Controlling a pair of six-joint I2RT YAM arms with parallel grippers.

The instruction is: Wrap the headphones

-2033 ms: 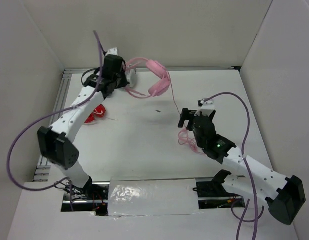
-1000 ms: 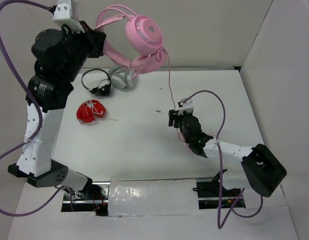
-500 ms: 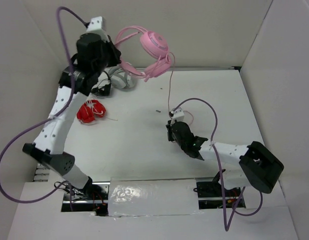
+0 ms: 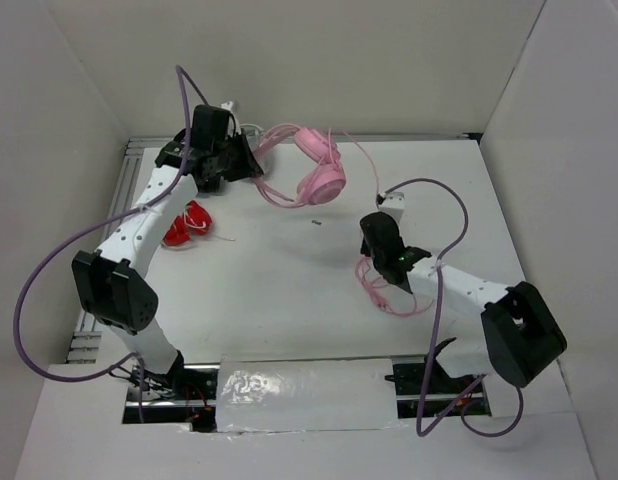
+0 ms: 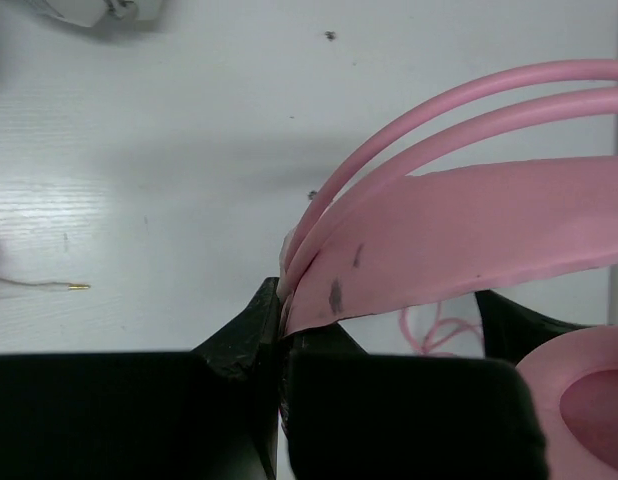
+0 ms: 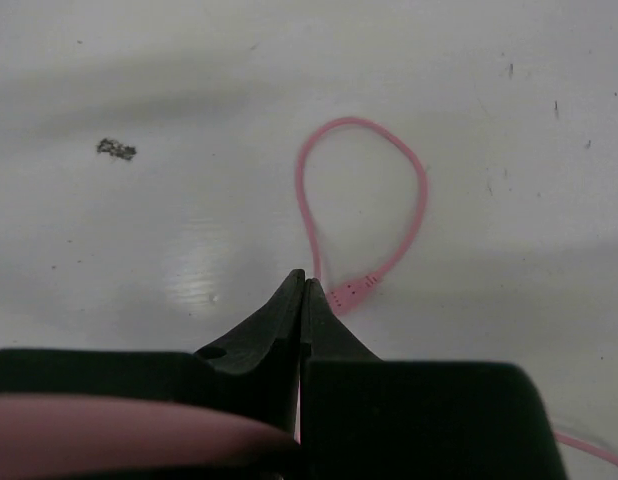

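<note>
The pink headphones (image 4: 320, 170) hang well above the back of the table. My left gripper (image 4: 249, 165) is shut on their headband (image 5: 459, 230), which runs out of the jaws up and to the right. One earcup (image 5: 589, 400) shows at the lower right of the left wrist view. The thin pink cable (image 4: 361, 160) arcs from the earcups down to my right gripper (image 4: 372, 240), and more of it lies coiled (image 4: 381, 288) on the table beside it. In the right wrist view the right gripper (image 6: 304, 282) is shut on the cable, with a cable loop (image 6: 357, 121) and plug (image 6: 354, 292) lying just ahead.
A red coiled earphone set (image 4: 184, 226) lies under the left arm. White/grey headphones (image 4: 247, 131) sit at the back edge, mostly hidden behind the left gripper. A small dark speck (image 4: 316, 222) lies mid-table. A thin wire with a gold tip (image 5: 59, 288) lies at the left. Walls enclose three sides.
The left arm has brought the headphones down from high in the air but still holds them well above the back of the table. The right gripper has shut on the cable and moved right.
</note>
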